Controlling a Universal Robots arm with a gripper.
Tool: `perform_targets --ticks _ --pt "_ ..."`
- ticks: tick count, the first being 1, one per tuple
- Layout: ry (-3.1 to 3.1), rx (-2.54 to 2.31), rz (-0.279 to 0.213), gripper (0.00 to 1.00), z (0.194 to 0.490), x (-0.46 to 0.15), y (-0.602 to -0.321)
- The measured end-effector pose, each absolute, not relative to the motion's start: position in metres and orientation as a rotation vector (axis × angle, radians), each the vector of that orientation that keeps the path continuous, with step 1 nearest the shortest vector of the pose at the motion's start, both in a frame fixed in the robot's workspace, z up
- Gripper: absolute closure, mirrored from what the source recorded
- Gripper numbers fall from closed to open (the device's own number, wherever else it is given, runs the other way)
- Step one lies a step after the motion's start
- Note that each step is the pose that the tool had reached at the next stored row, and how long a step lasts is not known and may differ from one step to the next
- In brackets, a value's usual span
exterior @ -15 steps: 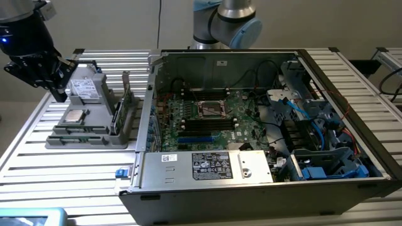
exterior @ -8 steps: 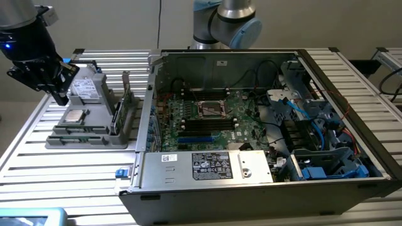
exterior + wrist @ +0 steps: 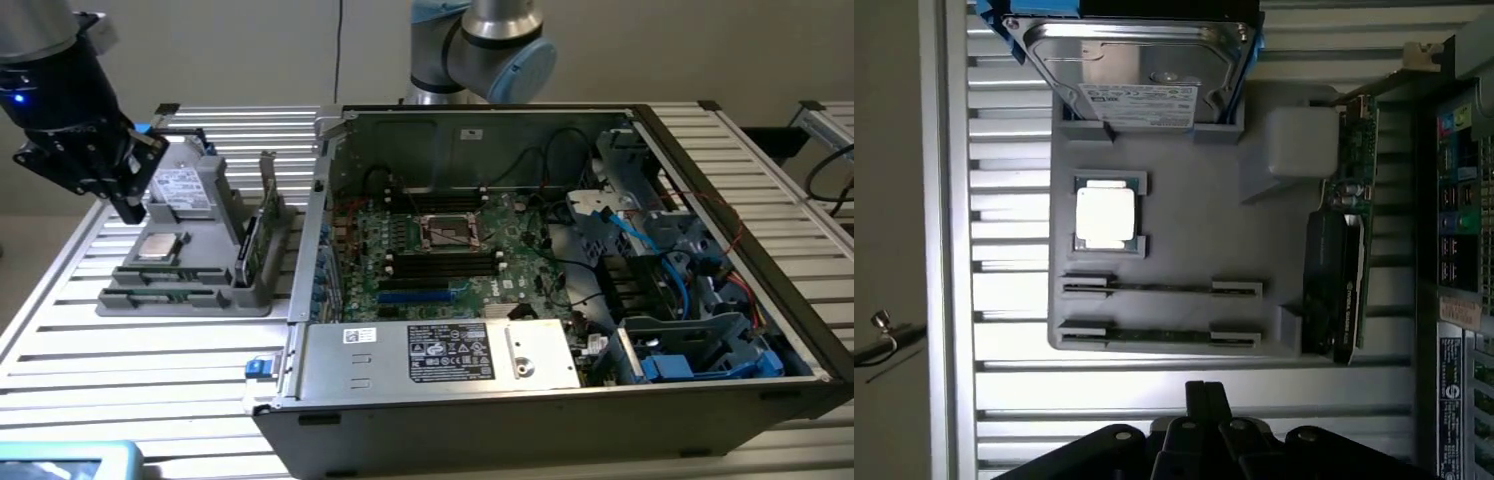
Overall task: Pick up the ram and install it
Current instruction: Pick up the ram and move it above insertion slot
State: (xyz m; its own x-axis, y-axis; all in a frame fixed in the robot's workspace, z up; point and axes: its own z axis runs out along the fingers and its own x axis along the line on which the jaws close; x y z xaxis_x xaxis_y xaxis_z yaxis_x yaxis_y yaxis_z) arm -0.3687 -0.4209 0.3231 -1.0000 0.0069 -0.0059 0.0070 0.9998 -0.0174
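Two ram sticks stand on edge in the slots of a grey holder tray (image 3: 1254, 250), one nearer my fingers (image 3: 1159, 336) and one behind it (image 3: 1159, 288). In the exterior view the ram (image 3: 171, 294) shows at the tray's (image 3: 200, 300) front. My gripper (image 3: 128, 208) hangs above the tray's side at the exterior view's left, shut with nothing in it. In the wrist view its closed fingertips (image 3: 1204, 398) sit just off the tray's edge, short of the nearer ram stick.
The tray also carries a silver processor chip (image 3: 1105, 215), a hard drive (image 3: 1139, 70) and an upright expansion card (image 3: 1342, 270). An open computer case (image 3: 534, 400) with its motherboard (image 3: 447, 250) lies on the slatted table (image 3: 134, 370), at the exterior view's right.
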Motion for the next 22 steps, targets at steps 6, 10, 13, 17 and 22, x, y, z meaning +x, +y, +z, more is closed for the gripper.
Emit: perform_targets --ticks 6,10,13,17,22 --pt "3.131 -0.158 -0.021 0.89 0.3230 -0.3687 -0.4209" --pt "3.122 -0.273 -0.017 0.89 0.3230 -0.3687 -0.4209" --pt "3.113 -0.358 -0.016 0.89 0.3229 -0.3686 -0.4209" --pt "3.098 -0.472 -0.016 0.89 0.3229 -0.3686 -0.4209" --pt "3.073 -0.611 -0.014 0.89 0.3229 -0.3686 -0.4210"
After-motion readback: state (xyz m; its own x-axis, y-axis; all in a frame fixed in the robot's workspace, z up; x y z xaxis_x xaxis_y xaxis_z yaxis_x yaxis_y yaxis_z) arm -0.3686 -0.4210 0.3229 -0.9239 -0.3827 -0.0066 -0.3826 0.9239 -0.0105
